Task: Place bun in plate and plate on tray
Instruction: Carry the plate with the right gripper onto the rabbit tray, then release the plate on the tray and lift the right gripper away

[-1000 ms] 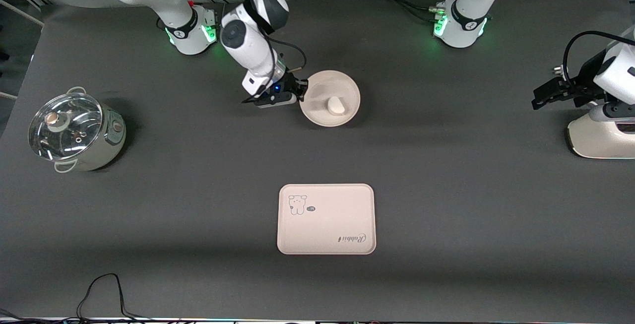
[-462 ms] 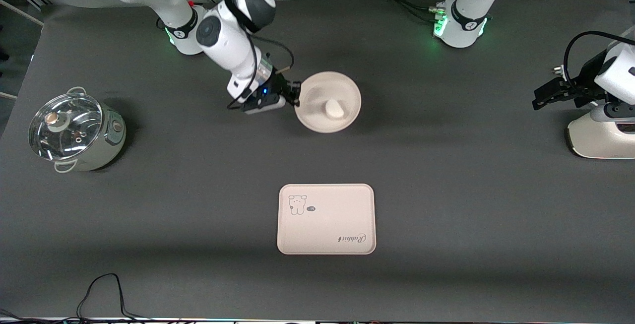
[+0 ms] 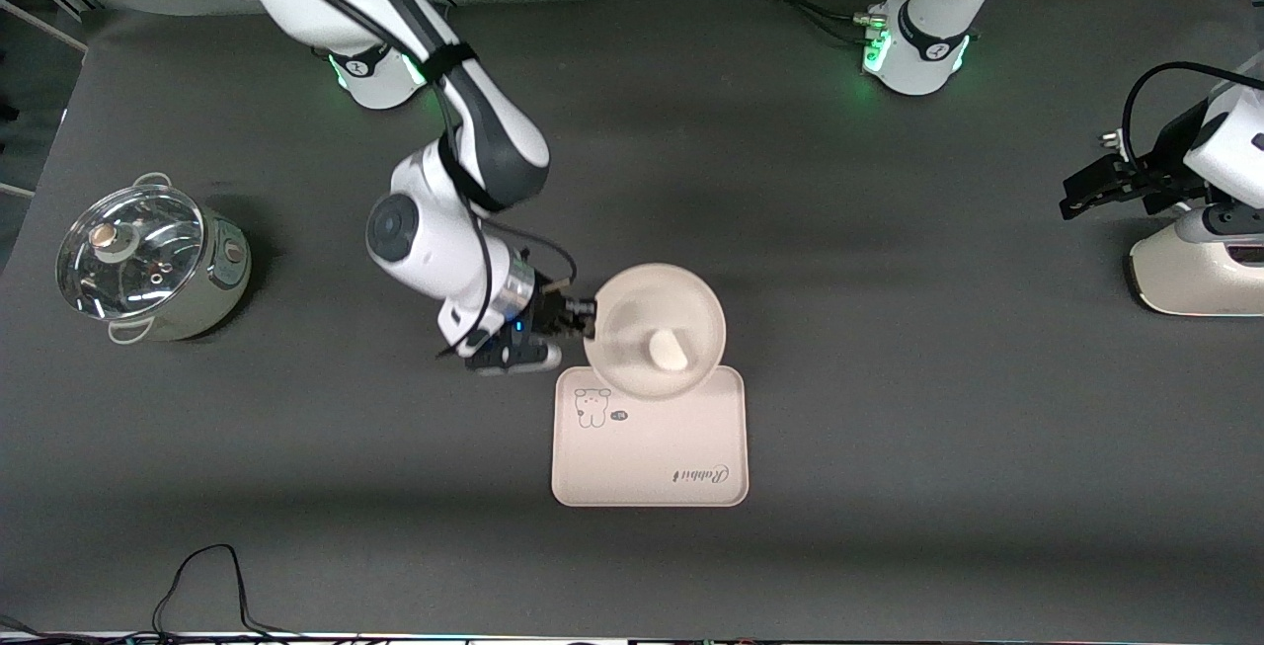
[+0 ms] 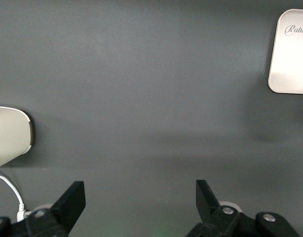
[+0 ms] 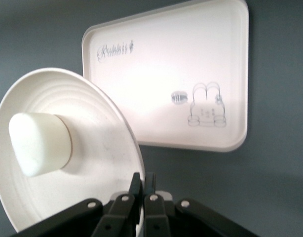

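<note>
My right gripper (image 3: pixel 587 321) is shut on the rim of the round cream plate (image 3: pixel 632 304) and holds it in the air over the tray's edge that faces the robots. The white bun (image 3: pixel 669 350) lies in the plate. The cream rectangular tray (image 3: pixel 671 438), with bear drawing and "Rabbit" script, lies on the table. In the right wrist view the gripper (image 5: pixel 143 181) pinches the plate (image 5: pixel 102 158), the bun (image 5: pixel 39 142) rests in it, and the tray (image 5: pixel 161 84) is below. My left gripper (image 4: pixel 140 197) is open and empty, waiting at the left arm's end of the table (image 3: pixel 1081 193).
A small pot with a glass lid (image 3: pixel 148 260) stands at the right arm's end of the table. A white appliance (image 3: pixel 1200 270) sits under the left arm; it also shows in the left wrist view (image 4: pixel 11 138). A cable (image 3: pixel 207 576) lies near the front edge.
My right gripper has carried the plate with the bun in it from near the robots' bases toward the front camera, to over the tray's edge. The left arm has not moved.
</note>
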`<state>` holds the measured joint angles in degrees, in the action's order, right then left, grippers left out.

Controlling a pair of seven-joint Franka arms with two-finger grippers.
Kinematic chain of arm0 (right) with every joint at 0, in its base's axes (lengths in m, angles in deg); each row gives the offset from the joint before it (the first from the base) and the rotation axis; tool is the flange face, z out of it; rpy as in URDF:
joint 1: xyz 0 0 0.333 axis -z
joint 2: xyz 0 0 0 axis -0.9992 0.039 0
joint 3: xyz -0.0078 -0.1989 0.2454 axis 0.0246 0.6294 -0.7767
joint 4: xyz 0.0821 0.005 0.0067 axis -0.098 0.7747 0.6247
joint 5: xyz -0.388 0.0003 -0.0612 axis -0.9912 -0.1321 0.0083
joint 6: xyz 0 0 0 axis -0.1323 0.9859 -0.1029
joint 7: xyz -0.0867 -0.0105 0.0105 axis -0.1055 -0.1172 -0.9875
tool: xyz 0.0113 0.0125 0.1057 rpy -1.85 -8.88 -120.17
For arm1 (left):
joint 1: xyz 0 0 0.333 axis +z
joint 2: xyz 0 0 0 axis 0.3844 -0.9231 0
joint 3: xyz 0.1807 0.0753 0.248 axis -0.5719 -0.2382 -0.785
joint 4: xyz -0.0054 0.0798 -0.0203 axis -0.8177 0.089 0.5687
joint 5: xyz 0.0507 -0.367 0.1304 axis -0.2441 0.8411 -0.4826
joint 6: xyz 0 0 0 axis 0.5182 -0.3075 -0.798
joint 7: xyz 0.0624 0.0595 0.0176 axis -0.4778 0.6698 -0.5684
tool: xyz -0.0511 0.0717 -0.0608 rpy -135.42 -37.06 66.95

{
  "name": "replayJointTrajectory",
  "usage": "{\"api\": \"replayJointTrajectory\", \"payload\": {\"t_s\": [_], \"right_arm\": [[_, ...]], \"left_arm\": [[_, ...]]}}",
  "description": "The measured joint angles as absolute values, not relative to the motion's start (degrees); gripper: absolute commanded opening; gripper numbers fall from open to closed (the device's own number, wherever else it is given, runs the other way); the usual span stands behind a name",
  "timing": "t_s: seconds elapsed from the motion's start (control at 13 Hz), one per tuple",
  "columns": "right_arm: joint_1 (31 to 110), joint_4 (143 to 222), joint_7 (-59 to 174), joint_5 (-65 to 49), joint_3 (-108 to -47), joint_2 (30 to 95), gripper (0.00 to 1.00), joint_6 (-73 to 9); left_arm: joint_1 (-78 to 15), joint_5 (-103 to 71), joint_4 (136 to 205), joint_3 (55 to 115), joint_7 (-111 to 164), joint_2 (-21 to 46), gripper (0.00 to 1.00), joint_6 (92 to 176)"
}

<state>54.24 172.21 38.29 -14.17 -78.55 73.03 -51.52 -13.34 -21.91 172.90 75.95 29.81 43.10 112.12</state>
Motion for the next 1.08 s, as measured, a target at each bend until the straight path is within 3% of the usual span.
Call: {"api": "replayJointTrajectory", "payload": {"t_s": [0.15,0.38,0.92,1.0,1.08], "right_arm": [[54.3,159.86,38.29,-14.22,-76.62,81.34,0.0,-48.81],[54.27,149.9,38.08,-14.22,-75.68,90.16,0.0,-48.52],[54.79,147.09,37.8,-14.09,-74.87,99.7,0.0,-51.06],[54.79,147.04,37.75,-13.92,-74.88,100.27,0.19,-51.33],[54.8,146.85,37.67,-13.32,-74.88,100.38,0.71,-51.37]], "left_arm": [[-13.46,-21.89,172.89,76.02,29.81,43.1,1.0,112.55],[-13.55,-21.87,172.88,76.27,29.81,43.1,1.0,112.61],[-13.59,-21.85,172.5,76.36,29.81,43.0,1.0,112.65],[-13.58,-21.85,172.03,76.37,29.81,42.82,1.0,112.65],[-13.58,-21.85,171.34,76.36,29.81,42.51,1.0,112.64]]}}
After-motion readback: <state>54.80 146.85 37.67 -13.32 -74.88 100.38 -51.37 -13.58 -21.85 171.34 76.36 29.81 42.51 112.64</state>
